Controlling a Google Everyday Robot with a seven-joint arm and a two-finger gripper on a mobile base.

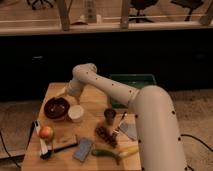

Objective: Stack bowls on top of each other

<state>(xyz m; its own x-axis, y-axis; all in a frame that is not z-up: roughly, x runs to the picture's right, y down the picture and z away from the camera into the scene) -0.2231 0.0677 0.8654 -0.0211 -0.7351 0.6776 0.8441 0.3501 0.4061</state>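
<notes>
The dark maroon-brown bowl [56, 106] sits at the left of the wooden table [95, 102]. An orange-red rim [60, 118] shows under its front edge, so it seems to rest in the orange-red bowl. My gripper [65, 93] is just behind and above the bowls' back right rim, at the end of the white arm [107, 87]. It holds nothing that I can see.
A small white cup [76, 113] stands right of the bowls and a dark metal cup [110, 116] further right. An apple [46, 132], a brown bar [65, 144], a blue packet [83, 149] and a green vegetable [107, 153] lie in front. A green bin [131, 81] is behind.
</notes>
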